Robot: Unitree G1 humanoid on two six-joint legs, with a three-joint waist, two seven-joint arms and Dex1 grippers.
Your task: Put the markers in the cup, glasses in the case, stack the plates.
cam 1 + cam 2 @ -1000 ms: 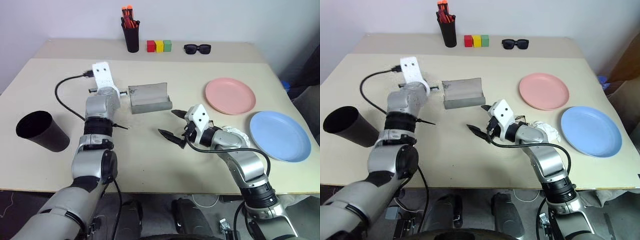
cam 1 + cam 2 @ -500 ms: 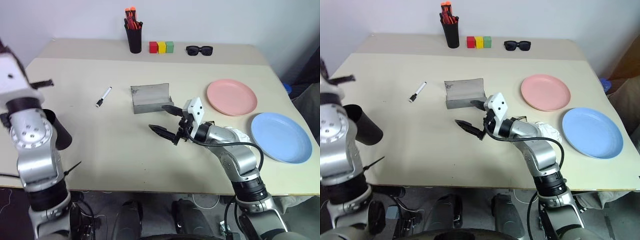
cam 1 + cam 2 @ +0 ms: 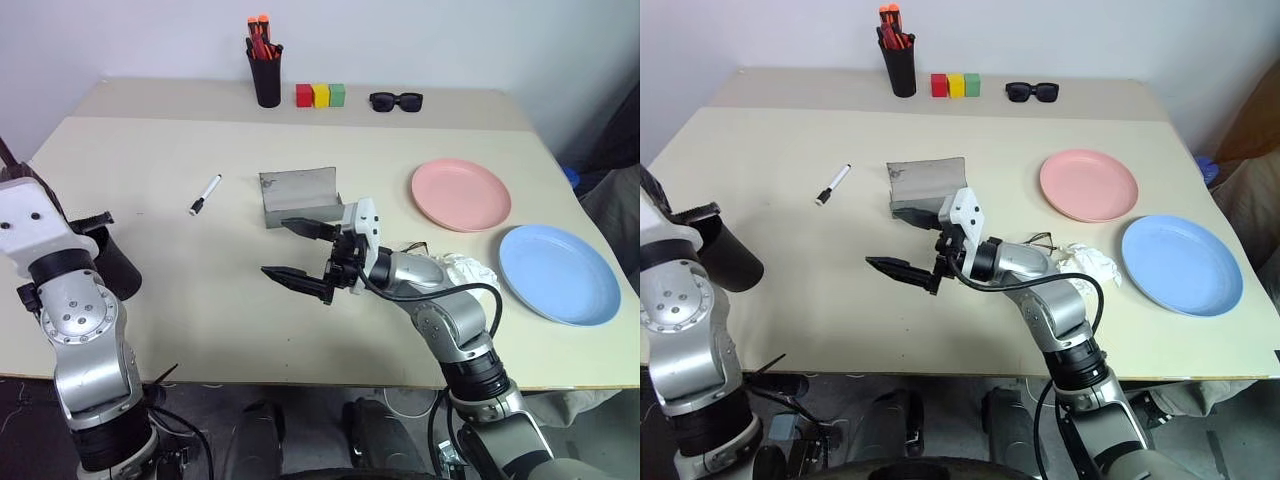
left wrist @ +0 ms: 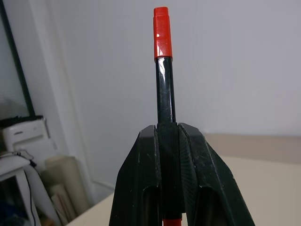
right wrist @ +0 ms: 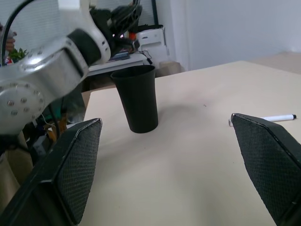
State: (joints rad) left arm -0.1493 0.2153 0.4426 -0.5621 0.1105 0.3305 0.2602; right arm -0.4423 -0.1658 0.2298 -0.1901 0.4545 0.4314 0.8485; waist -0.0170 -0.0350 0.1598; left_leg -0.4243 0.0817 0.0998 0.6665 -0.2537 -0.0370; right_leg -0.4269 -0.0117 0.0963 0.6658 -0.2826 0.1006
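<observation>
A plain pale wall stands behind the beige tabletop (image 3: 200, 290) in front of me, and along its far edge sit a narrow black pen holder (image 3: 265, 72) with orange-capped pens, three small coloured blocks (image 3: 319, 95) and a pair of thick black sunglasses (image 3: 396, 100). My left claw (image 4: 169, 136) is raised at the left edge of the tabletop, its two fingers (image 4: 141, 188) pressed tight on the black barrel of the red marker (image 4: 162, 61), which stands straight out past the fingertips with its red end farthest from me. Just beside and below that arm stands the black cup (image 5: 137, 98), upright near the left edge. My right claw (image 3: 298, 250) hangs over the middle of the tabletop, pointing to my left, its fingers spread wide with nothing between them and touching nothing. The white marker (image 3: 206, 194) with the black cap lies flat on the tabletop, well apart from the cup and to the left of the grey case (image 3: 300, 195), which lies open just beyond my right claw. The glasses (image 3: 1042, 242) lie by my right forearm next to a crumpled white cloth (image 3: 1087, 262). The pink plate (image 3: 460, 193) and the blue plate (image 3: 558, 273) lie side by side on the right, not stacked.
</observation>
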